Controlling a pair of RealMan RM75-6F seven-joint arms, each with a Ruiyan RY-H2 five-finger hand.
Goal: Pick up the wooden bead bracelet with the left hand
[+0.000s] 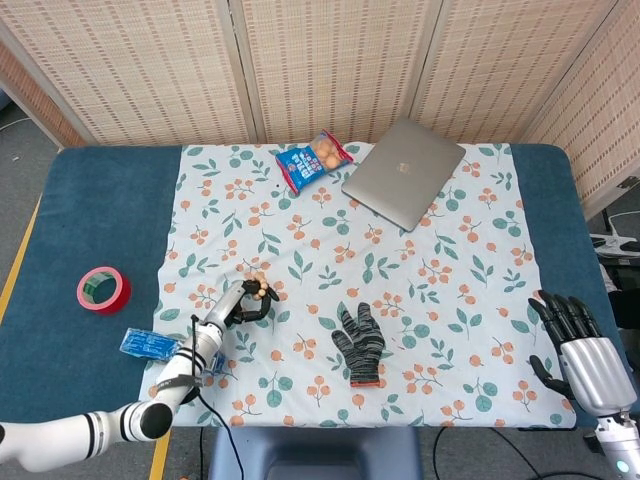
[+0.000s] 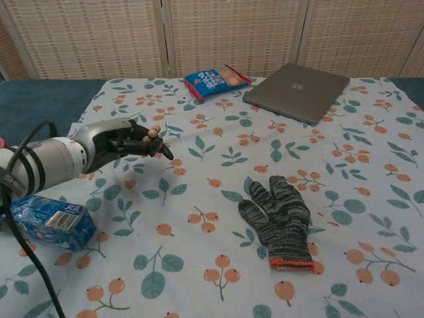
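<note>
My left hand hovers above the floral cloth at the left, palm turned sideways and down, and holds the wooden bead bracelet in its curled fingers. In the head view the same left hand shows near the cloth's front left, with the bracelet at its fingertips. My right hand hangs off the table's front right corner, fingers spread and holding nothing; the chest view does not show it.
A grey knit glove lies right of the left hand. A blue packet sits at the front left, a red tape roll further left. A snack bag and a closed laptop lie at the back.
</note>
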